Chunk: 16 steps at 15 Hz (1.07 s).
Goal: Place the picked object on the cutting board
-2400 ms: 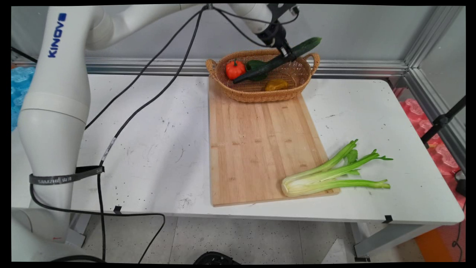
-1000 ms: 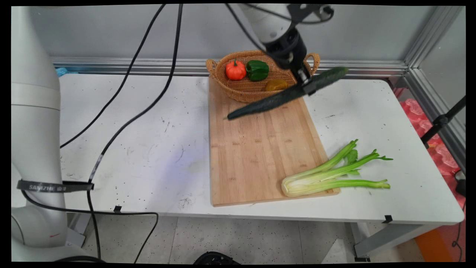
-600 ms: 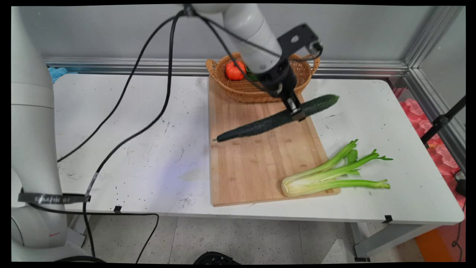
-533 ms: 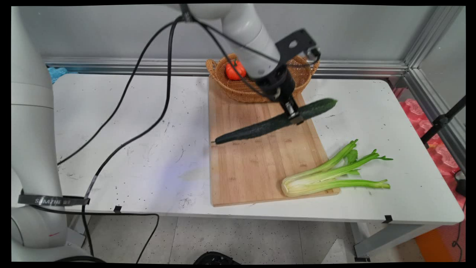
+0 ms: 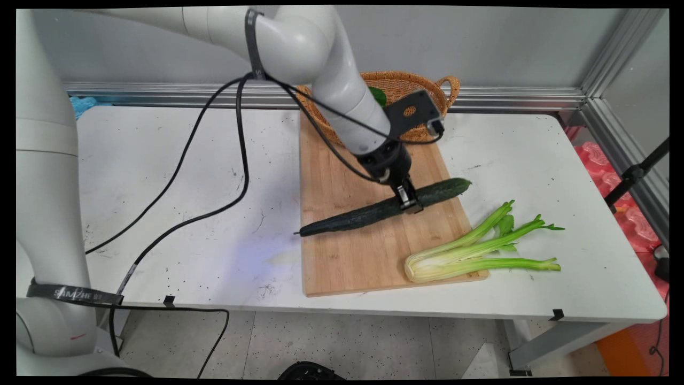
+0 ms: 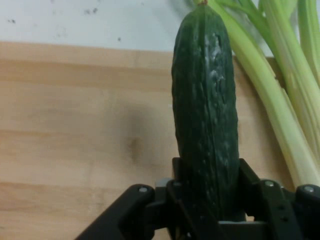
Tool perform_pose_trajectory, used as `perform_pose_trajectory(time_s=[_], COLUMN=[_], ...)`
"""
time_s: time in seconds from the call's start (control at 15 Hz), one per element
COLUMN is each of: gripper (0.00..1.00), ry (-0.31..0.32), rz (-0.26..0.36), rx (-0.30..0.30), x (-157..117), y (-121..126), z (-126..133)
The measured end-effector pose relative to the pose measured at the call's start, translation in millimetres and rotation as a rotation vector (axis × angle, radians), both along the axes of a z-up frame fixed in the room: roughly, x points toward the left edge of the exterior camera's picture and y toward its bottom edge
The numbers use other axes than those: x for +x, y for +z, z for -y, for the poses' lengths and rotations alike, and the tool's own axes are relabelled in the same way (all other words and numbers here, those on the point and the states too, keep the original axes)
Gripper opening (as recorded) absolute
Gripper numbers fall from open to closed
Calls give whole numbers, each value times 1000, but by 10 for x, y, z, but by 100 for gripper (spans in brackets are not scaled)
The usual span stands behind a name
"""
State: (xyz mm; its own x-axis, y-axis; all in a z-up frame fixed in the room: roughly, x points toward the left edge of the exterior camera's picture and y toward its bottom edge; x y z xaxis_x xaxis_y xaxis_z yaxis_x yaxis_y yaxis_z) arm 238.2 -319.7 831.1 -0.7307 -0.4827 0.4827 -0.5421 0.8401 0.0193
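Lowered from above the basket (image 5: 427,88), the cucumber (image 5: 374,211) now lies low over the board (image 5: 363,251), the gripper (image 5: 409,202) clamped on it right of its middle. Its long axis crosses the board, thin stem end at the left edge, blunt end up-right past the right edge. Only the hand view shows the fingers (image 6: 252,187) pressing both its flanks (image 6: 205,115), with celery (image 6: 280,100) just beside.

- Cucumber (image 5: 374,211): long, dark green, bumpy skin, whole. Lies diagonally across wooden cutting board (image 5: 347,251), thin end past the left edge, clamped in claw (image 5: 409,201).
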Motion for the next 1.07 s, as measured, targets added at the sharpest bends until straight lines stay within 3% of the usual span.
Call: perform_pose_trajectory(time_s=[0.87, 0.93, 1.07], gripper=[0, 100, 100], ry=[-4, -3, -1], rz=[-34, -38, -48], rx=[22, 23, 23], x=[-35, -38, -43], y=[-353, -360, -368], z=[-103, -99, -85])
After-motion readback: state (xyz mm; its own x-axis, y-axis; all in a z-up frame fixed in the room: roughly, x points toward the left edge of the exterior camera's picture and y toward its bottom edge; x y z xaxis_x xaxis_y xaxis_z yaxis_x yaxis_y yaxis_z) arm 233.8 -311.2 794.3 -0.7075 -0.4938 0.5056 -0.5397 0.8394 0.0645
